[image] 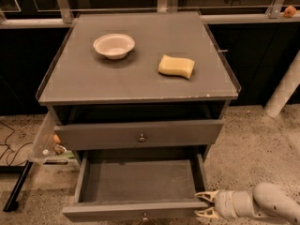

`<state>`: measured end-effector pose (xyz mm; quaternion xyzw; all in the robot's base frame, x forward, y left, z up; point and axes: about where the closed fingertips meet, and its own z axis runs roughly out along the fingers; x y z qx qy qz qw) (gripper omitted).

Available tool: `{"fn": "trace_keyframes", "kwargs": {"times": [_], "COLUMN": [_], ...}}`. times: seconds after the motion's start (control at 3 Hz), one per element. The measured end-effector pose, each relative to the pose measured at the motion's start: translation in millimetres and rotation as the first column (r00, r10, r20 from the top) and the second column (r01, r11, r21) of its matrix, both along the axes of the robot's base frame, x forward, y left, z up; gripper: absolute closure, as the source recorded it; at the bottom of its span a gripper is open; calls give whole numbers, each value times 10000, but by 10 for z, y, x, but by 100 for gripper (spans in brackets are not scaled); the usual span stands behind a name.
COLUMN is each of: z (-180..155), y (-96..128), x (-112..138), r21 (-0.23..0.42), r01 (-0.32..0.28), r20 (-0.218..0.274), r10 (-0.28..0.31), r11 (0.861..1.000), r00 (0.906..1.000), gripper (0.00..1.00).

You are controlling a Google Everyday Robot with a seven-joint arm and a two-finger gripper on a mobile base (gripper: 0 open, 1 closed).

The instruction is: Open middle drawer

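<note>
The middle drawer (140,181) stands pulled well out of the grey cabinet toward 6 o'clock, its plain grey inside bare. Its front panel runs from 9 to 3 o'clock along the bottom edge of the view, faces 6 o'clock, and its small knob (144,216) is only partly in view. Above it, the top drawer (138,134) sits slightly proud of the frame, round metal knob in the middle.

The end effector (202,204) comes in from 4 o'clock at the drawer's right front corner. Its two pale fingers are closed, one tip above the top edge of the front panel and one lower; I cannot tell whether they touch it.

On the tabletop (140,78) a white bowl (114,46) sits toward 11 o'clock and a yellow sponge (176,66) toward 1 o'clock, well apart. A clear plastic panel (44,139) hangs off the cabinet's left side at 9 o'clock, and a white post (285,89) leans at 3 o'clock on the speckled floor (253,149).
</note>
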<state>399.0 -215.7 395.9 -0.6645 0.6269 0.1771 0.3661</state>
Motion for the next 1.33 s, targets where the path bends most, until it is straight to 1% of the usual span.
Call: {"fn": "trace_keyframes", "kwargs": {"times": [0.33,0.67,1.33], "z": [10,3,8], "y": [2,-11,-13], "x": [-1,-70,-120], "r21": [0,19,47], "r01": [0,54,107], "r20": [-1,-68,-100], "r10": [0,-54,-106], "r11": [10000,10000,9999], "r00": [10000,10000,9999], "gripper": [100,100,100]}}
